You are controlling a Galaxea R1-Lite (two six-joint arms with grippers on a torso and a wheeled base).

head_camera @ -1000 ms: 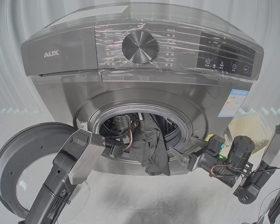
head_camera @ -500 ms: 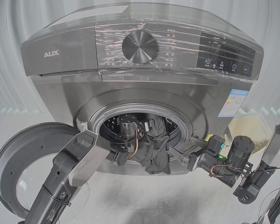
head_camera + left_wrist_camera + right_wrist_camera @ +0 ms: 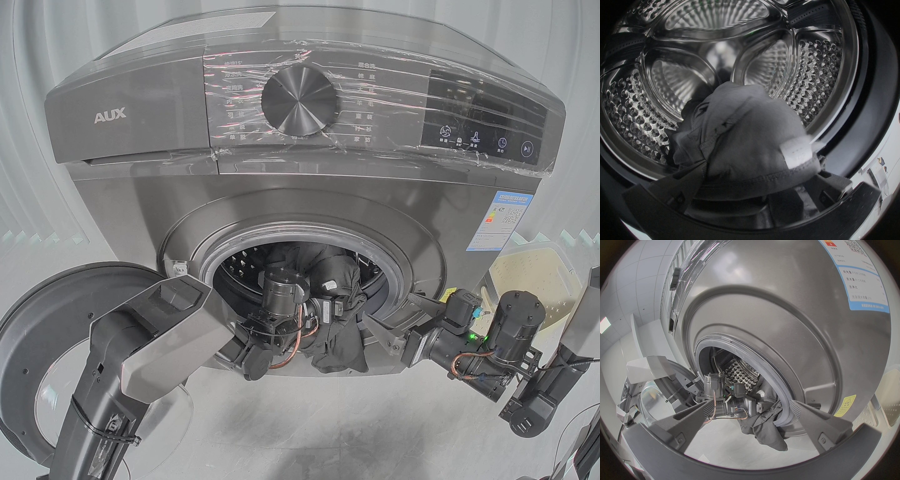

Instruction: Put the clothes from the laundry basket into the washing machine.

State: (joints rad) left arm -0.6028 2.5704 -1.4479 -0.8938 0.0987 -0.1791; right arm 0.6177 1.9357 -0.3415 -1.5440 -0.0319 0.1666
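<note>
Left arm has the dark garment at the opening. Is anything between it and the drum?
Nothing visible. The door is swung open to the left, and the drum beyond the dark garment looks open. The garment's lower end hangs out over the front lip of the seal.

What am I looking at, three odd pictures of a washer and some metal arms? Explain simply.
A two-armed robot is loading a washer. One picture comes from a head camera, the other two from wrist cameras. The door stands open on the left. The left gripper, open, is in the opening with a dark garment bunched between its fingers, partly in the drum, partly hanging over the rim. The right gripper hovers open beside the opening. A pale basket stands right of the washer.
</note>
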